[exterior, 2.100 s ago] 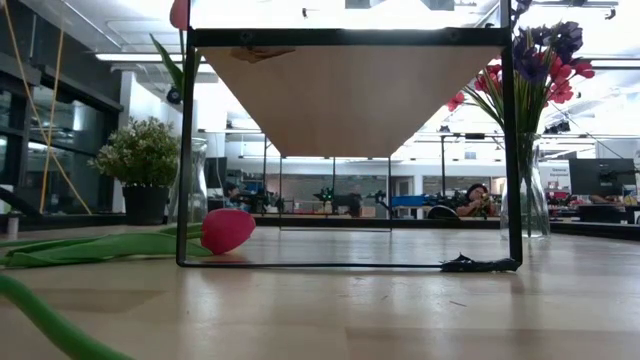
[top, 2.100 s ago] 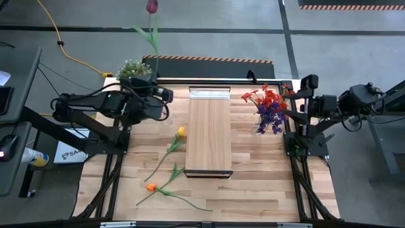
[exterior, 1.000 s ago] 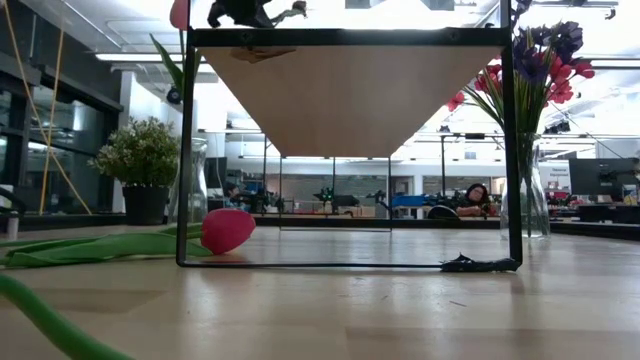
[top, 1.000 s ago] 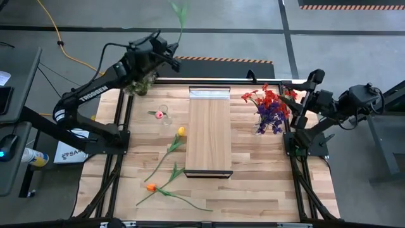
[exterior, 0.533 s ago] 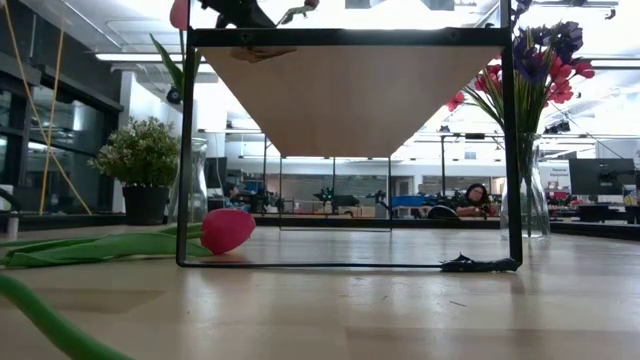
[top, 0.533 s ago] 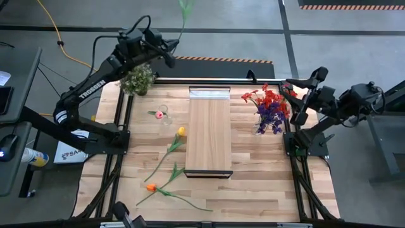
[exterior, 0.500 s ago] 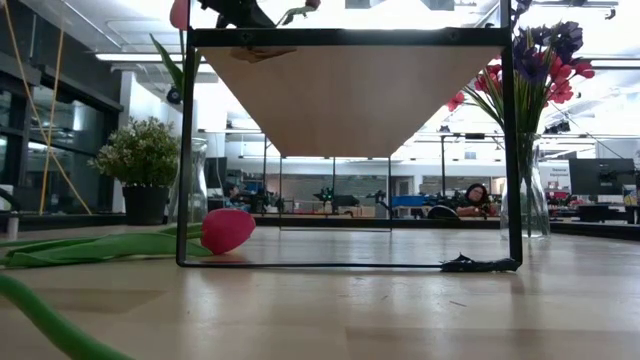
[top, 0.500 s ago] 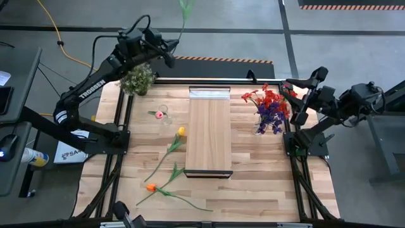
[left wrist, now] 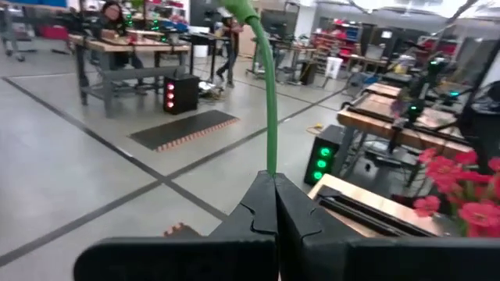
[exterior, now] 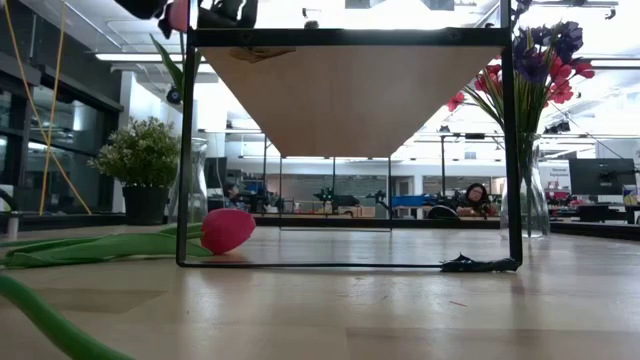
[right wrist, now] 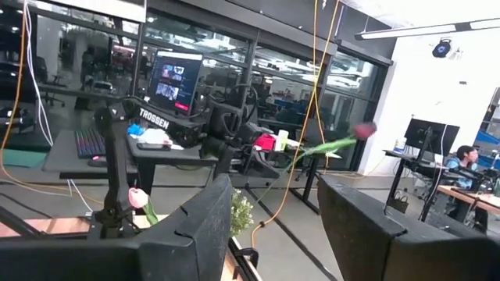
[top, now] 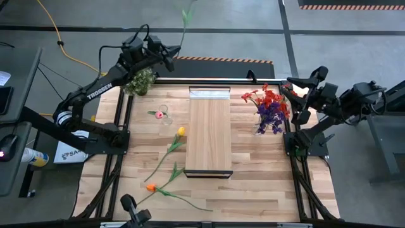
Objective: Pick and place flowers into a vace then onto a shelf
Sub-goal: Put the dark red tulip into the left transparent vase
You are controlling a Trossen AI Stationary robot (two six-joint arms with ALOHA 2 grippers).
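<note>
- Your left gripper (left wrist: 274,204) was raised off the far-left corner of the desk (top: 253,183), its fingers (left wrist: 258,215) pinched shut on a green flower stem (left wrist: 268,101) that rose straight out from between the tips.
- In the high view that stem (top: 184,25) ran out past the desk's far edge; the flower head showed only from the right wrist, as a small maroon bud (right wrist: 362,129).
- Step in hand, as I judged it: carrying this flower toward a vase.
- A clear vase (top: 164,114) stood on the desk below and inward of the left fingers, a pink bloom (top: 158,114) already in it.
- Your right gripper (right wrist: 273,211) waited off the desk's right side, fingers (right wrist: 205,222) parted with nothing between them; the filled vase (top: 262,126) of red and purple flowers (top: 271,104) sat just inward of it.
- The shelf (top: 209,133) lay bare mid-desk; a yellow flower (top: 180,132) and an orange flower (top: 150,187) lay flat on the desk, unpicked.
- Next move called for tipping the stem end downward and lining it over the vase mouth before you let go.
</note>
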